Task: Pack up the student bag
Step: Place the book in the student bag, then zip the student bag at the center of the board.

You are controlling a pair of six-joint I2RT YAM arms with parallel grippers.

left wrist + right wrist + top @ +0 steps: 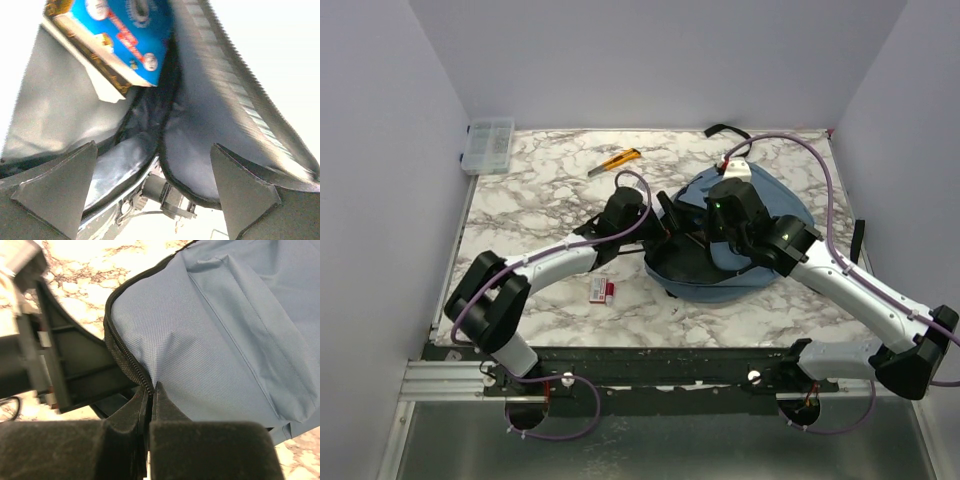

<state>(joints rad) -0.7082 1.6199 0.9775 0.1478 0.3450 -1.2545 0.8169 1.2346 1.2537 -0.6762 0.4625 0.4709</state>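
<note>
The bag (798, 203) lies on the table (540, 200), right of centre. The left gripper (155, 150) stands wide open in its mouth, facing a blue box (120, 35). The right gripper (150, 387) is pinched closed on the zipper edge (125, 357).

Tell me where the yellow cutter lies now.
In the top view the cutter lies on the far part of the table, between the clear box at the left corner and the bag.

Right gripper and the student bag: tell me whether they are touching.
Touching. The right wrist view shows the right gripper shut on the zipper edge of the student bag, the fabric pinched between its jaws.
</note>
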